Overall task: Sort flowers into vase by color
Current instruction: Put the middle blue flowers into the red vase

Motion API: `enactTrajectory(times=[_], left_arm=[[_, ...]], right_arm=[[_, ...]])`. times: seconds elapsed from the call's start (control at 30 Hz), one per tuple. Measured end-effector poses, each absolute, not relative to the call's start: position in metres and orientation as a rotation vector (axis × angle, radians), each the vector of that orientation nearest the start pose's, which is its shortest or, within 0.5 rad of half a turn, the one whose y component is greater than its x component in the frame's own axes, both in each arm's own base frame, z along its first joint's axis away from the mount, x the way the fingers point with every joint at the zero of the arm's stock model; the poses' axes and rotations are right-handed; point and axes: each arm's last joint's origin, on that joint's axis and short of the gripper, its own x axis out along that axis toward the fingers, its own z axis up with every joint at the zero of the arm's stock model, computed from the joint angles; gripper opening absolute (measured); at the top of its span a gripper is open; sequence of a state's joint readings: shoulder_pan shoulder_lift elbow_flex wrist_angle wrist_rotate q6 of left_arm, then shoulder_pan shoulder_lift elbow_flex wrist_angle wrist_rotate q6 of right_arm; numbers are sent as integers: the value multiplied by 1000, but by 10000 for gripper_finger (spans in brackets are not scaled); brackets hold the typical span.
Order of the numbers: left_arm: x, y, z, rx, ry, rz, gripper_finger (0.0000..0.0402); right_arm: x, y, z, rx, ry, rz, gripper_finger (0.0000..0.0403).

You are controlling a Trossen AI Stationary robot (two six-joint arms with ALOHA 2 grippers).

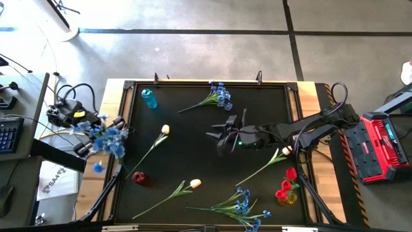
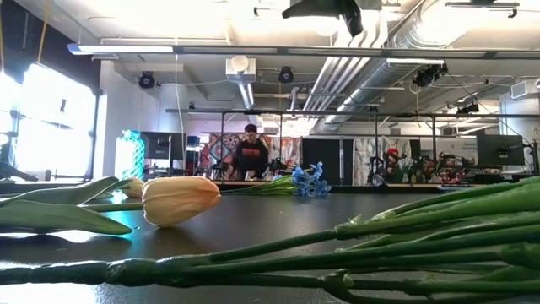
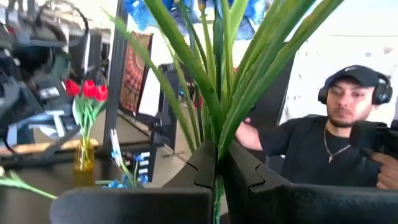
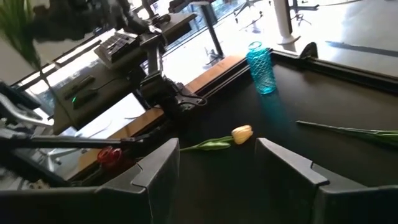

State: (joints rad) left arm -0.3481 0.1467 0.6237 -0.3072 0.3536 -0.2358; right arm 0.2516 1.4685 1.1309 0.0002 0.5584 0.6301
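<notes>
My left gripper (image 1: 89,145) is at the table's left edge, shut on a spray of blue blossoms (image 1: 107,137) with long green leaves (image 3: 205,74). My right gripper (image 1: 222,136) hovers open and empty over the table's middle; in its wrist view (image 4: 217,177) a cream tulip (image 4: 241,133) lies beyond its fingers. Other cream tulips (image 1: 195,183) (image 1: 285,151) and blue sprays (image 1: 220,95) (image 1: 242,206) lie flat on the black table top. Red tulips (image 1: 286,187) stand in a yellow vase (image 3: 83,158) at the near right. My left gripper pinches the blue spray's bundled stems (image 3: 217,163) between its two fingers, below the leaves. The fingers lie across the stems. The leaves and blossoms (image 3: 143,12) fan out beyond the fingers. The spray is lifted clear of the table.
A blue vase (image 1: 149,98) stands at the far left and a small red vase (image 1: 138,177) at the near left. The table has a raised frame (image 1: 122,122). Cables and gear lie left of the table. A person (image 3: 336,137) sits beyond the table.
</notes>
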Motion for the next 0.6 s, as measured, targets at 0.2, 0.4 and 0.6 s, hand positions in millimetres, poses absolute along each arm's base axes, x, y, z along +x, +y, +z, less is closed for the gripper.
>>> enactTrajectory(times=[0.2,0.4,0.6], left_arm=[[44,-27,313,-231,-61,-718,0],[50,-29,299,-212,-13,-726,0],[50,-30,298,-171,-12,-747,0]], right_arm=[[324,66,311,496,189,-430,200],[324,63,309,480,198,-464,200],[324,57,308,476,200,-488,200]])
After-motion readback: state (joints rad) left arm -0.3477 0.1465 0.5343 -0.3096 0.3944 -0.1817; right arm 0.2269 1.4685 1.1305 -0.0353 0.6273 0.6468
